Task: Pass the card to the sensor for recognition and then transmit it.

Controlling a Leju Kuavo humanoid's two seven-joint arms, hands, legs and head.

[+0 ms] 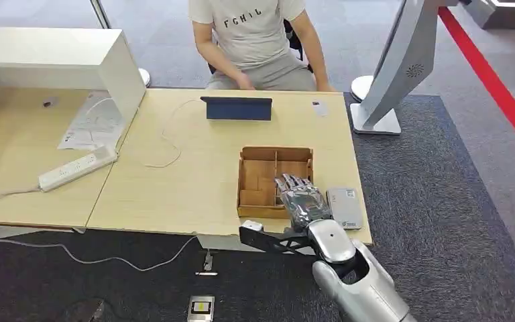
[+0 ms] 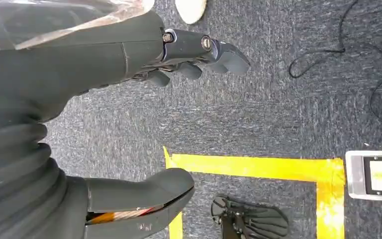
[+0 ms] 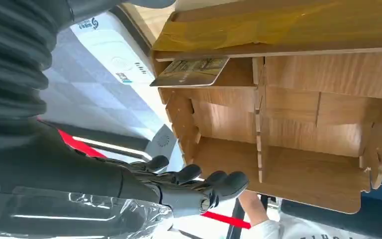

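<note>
A wooden divided box (image 1: 261, 176) stands near the table's front edge. My right hand (image 1: 302, 198) hovers over its right front part with fingers spread and nothing in them. In the right wrist view a card (image 3: 191, 72) leans in one compartment of the box (image 3: 308, 124), a little apart from my right hand (image 3: 189, 186). A white card sensor (image 1: 345, 206) lies flat just right of the box, also seen as the sensor (image 3: 112, 57) close to the wrist. My left hand (image 2: 129, 119) hangs over the carpet, open and empty.
A person sits across the table behind a dark tablet stand (image 1: 239, 108). A small white card (image 1: 320, 107) lies at the far right of the table. A power strip (image 1: 77, 168) and papers (image 1: 92, 121) lie to the left. A white kiosk base (image 1: 375, 121) stands right of the table.
</note>
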